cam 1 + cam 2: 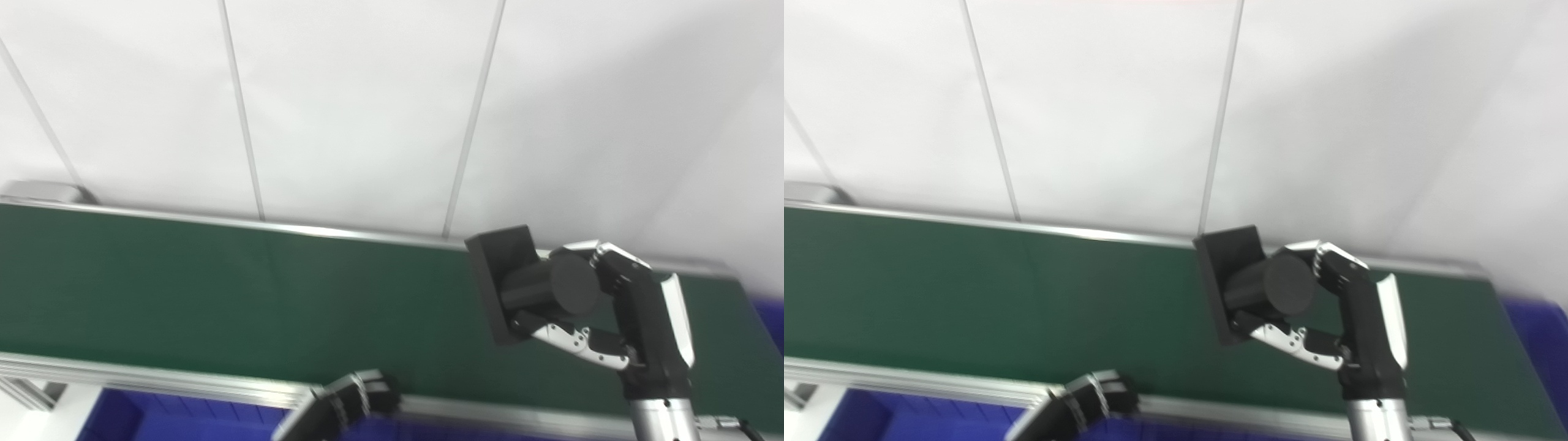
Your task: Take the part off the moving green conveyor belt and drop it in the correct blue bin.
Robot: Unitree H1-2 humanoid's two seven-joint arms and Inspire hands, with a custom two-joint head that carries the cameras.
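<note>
Your right hand (618, 318) gripped the black part (527, 285) above the green conveyor belt (245, 294); whether your left hand (349, 401), at the near rail, was open or closed could not be told.

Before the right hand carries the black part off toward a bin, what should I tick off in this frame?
1. Part held: ok. The right hand is shut on the black part, fingers around its cylinder.
2. Part clear of the green belt: appears ok; it is raised with its plate tilted on edge.
3. Left hand out of the way: ok, low at the belt's near rail; open or shut, cannot tell.
4. Blue bin beyond the belt's right end: only an edge shows; whether correct, cannot tell.
5. Other parts on the belt: none visible.
</note>
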